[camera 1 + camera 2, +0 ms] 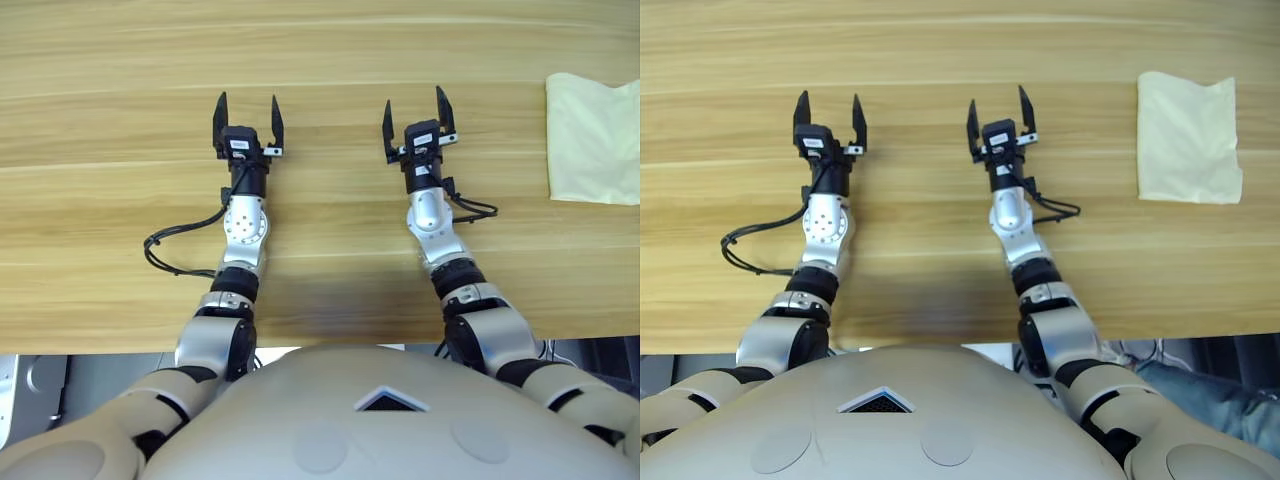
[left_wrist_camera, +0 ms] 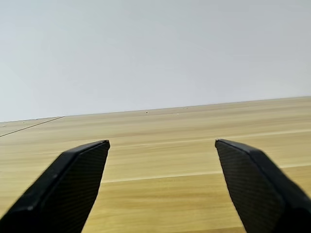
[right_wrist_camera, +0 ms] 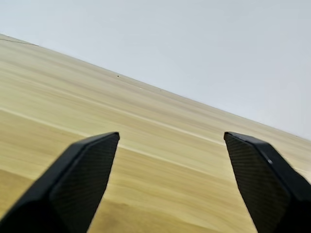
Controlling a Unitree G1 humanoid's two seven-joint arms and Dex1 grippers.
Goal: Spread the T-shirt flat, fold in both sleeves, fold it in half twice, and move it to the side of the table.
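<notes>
A pale yellow T-shirt [image 1: 1188, 138], folded into a small rectangle, lies at the right side of the wooden table [image 1: 320, 50]. My left gripper [image 1: 249, 115] rests over the table left of centre, open, with nothing between its black fingers [image 2: 73, 189]. My right gripper [image 1: 418, 112] sits just right of centre, open as well and holding nothing; its fingers [image 3: 82, 184] frame bare wood. The folded T-shirt [image 1: 593, 140] lies well to the right of the right gripper, apart from it.
Black cables [image 1: 180, 240] loop off both forearms above the table's near part. The table's front edge [image 1: 100, 350] runs just ahead of my torso. A pale wall [image 2: 155, 48] stands behind the far edge.
</notes>
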